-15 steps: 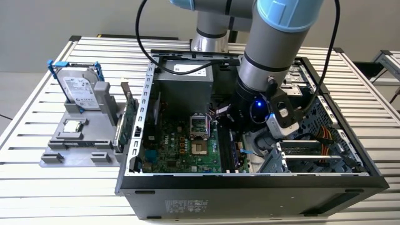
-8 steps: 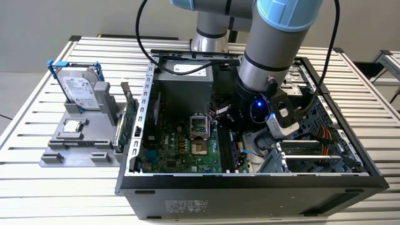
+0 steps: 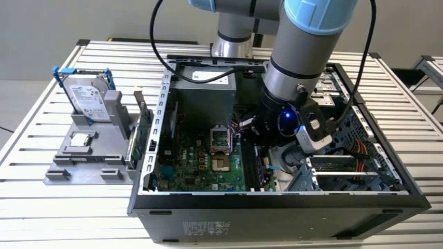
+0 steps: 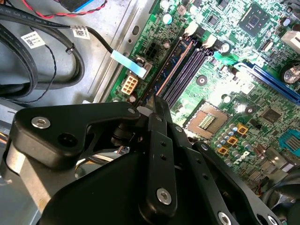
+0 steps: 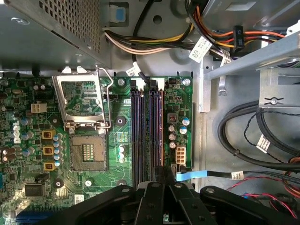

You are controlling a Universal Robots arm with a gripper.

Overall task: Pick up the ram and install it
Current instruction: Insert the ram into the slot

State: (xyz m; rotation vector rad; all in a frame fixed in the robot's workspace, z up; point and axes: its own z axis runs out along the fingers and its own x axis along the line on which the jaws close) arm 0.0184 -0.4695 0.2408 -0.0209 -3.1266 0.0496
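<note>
The gripper's [image 5: 161, 180] fingers [image 4: 159, 110] are pinched narrow on the ram [image 5: 161, 131], which stands edge-down in the rightmost memory slot of the motherboard [image 5: 93, 140], right of the open CPU socket [image 5: 86, 154], inside the computer case [image 3: 277, 199].

The arm [image 3: 294, 67] is silver-grey with pale blue joint caps and black cables along it. Its hand [image 4: 154, 105] is matte black with silver screws.
</note>
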